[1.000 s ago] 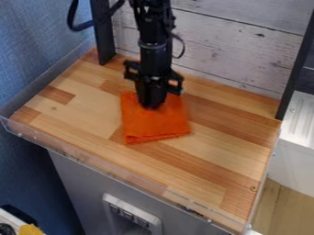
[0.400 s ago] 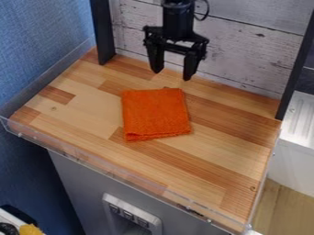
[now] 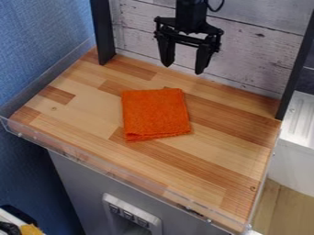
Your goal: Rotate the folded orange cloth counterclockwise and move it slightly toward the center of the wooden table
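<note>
My gripper (image 3: pixel 183 67) hangs over the back of the wooden work surface, in front of the whitewashed plank wall. Its two fingers stand well apart with nothing between them. Nearest to it is an orange cloth (image 3: pixel 155 113), folded into a rough square and lying flat near the middle of the wood. The cloth is below the gripper and a little to its left, and the two do not touch.
The wooden surface (image 3: pixel 227 147) has a clear raised rim (image 3: pixel 110 170) along its front and left. Dark upright posts (image 3: pixel 102 32) stand at the back left and back right. A white ribbed unit (image 3: pixel 300 119) is beyond the right edge.
From low over the cloth, my gripper has risen and moved back and to the right, and its fingers now show apart. The cloth stays on the wood, nearly unmoved.
</note>
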Controlling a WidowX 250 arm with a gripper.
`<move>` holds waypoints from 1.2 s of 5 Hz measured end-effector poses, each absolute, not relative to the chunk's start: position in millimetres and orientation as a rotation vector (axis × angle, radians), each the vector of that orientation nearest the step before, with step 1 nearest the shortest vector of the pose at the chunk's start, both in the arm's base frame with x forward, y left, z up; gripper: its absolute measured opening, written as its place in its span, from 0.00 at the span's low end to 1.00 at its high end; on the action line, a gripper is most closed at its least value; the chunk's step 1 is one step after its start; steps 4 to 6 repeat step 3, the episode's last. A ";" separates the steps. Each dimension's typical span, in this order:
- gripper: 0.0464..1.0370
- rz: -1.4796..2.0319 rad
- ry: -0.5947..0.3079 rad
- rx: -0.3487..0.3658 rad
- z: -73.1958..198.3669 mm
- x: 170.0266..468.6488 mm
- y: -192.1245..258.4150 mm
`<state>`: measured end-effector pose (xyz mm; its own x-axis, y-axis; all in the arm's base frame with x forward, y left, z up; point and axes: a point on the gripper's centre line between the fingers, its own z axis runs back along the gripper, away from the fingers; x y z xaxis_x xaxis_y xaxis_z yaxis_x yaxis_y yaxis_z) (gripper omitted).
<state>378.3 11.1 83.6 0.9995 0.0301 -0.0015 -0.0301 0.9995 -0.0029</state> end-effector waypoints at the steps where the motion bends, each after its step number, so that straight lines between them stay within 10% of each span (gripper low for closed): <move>1: 0.96 0.030 -0.002 0.003 86.8 379.9 9.8; 6: 0.96 0.019 0.002 0.015 90.9 384.6 9.4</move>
